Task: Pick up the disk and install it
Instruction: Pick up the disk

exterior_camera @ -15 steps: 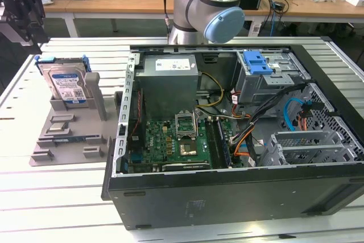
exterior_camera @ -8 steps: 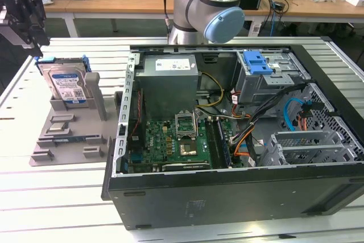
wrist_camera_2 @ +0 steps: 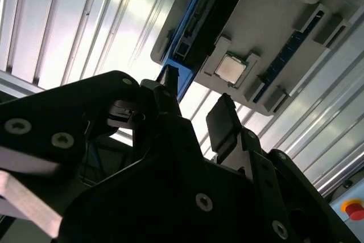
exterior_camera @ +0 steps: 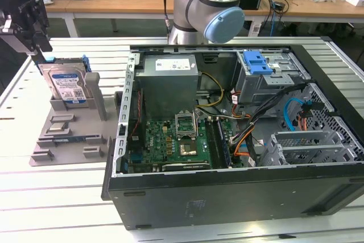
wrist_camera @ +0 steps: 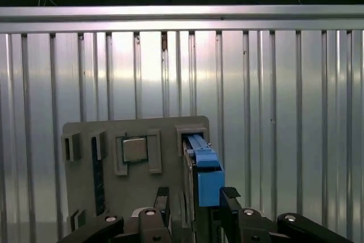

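The disk point(exterior_camera: 67, 86) stands upright in a grey holder point(exterior_camera: 68, 135) on the table, at the exterior view's left, its white-and-blue label facing out. My black gripper point(exterior_camera: 37, 38) hangs just above its top edge. In the first wrist view the disk point(wrist_camera: 206, 170) shows edge-on with its blue rail, and my gripper point(wrist_camera: 196, 197) is open with a finger on either side of that edge, apart from it. In the second wrist view the gripper point(wrist_camera_2: 193, 106) is open below the disk's dark edge point(wrist_camera_2: 199, 24).
An open computer case point(exterior_camera: 239, 186) lies at the middle and the exterior view's right, with motherboard point(exterior_camera: 170, 143), grey power supply point(exterior_camera: 169, 81) and a drive bay holding a blue bracket point(exterior_camera: 257, 62). The holder also carries a processor chip point(wrist_camera: 135, 149). The table is ribbed aluminium point(wrist_camera: 273, 112).
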`<state>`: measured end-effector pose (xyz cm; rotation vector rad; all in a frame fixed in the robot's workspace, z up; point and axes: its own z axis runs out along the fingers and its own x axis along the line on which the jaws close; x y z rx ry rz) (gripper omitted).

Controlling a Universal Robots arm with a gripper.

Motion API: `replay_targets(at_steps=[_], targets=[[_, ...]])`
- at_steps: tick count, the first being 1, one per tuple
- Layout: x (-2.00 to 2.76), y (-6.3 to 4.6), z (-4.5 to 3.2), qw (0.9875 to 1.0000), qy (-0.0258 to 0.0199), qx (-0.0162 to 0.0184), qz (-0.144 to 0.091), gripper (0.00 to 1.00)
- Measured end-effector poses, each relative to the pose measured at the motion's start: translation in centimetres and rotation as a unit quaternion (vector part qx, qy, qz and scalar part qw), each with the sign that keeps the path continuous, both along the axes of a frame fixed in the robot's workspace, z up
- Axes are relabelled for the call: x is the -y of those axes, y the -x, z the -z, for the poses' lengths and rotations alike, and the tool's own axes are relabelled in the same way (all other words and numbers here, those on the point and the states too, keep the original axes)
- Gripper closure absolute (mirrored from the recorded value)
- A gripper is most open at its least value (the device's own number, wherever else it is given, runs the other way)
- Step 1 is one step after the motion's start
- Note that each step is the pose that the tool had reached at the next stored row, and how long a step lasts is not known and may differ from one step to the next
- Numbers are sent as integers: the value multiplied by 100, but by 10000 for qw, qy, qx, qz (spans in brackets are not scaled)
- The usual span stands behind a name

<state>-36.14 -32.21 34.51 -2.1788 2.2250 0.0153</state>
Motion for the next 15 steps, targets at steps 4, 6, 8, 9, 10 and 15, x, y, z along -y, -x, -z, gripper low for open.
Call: replay_targets(at_steps=[4,6,8,9,10,15], targets=[[-71,0,45,9999,0,-1,-150,52],[-110,0,89,9998,2,0,-221,52],[-113,-1,121,9997,4,0,-224,52],[-113,-1,149,9997,5,-1,-224,52],[-114,-1,178,9998,5,-2,-223,52],[-116,-94,297,9997,2,-109,-225,52]])
